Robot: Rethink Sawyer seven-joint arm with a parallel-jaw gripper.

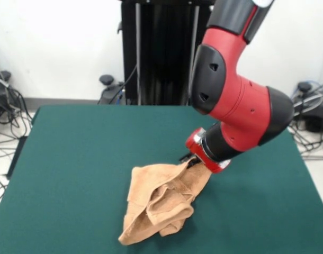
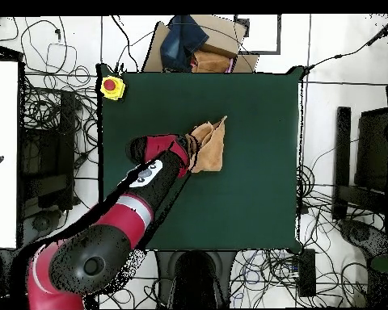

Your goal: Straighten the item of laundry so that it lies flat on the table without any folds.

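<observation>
Towel [image 1: 162,203]: an orange-tan towel, crumpled, lying toward the near edge of the bench in the front view, a little right of the middle. In the overhead view [image 2: 209,147] it is near the middle of the green top.
Shape: bunched into a long heap with several thick folds and 1 pointed end toward the camera in the front view; no side lies straight.
Progress: I judge the task to be at an early step. Nothing of the towel is flat yet; all the spreading is left to do.
End effector [image 1: 191,160]: it is at the far right corner of the towel, touching the cloth there. The fingers show under the wrist, and they are clamped on the cloth.
Bench [image 1: 82,159]: dark green, much larger than the towel, with free space on all sides.
Arm [image 1: 233,100]: red and black, it comes down from the top right.
</observation>
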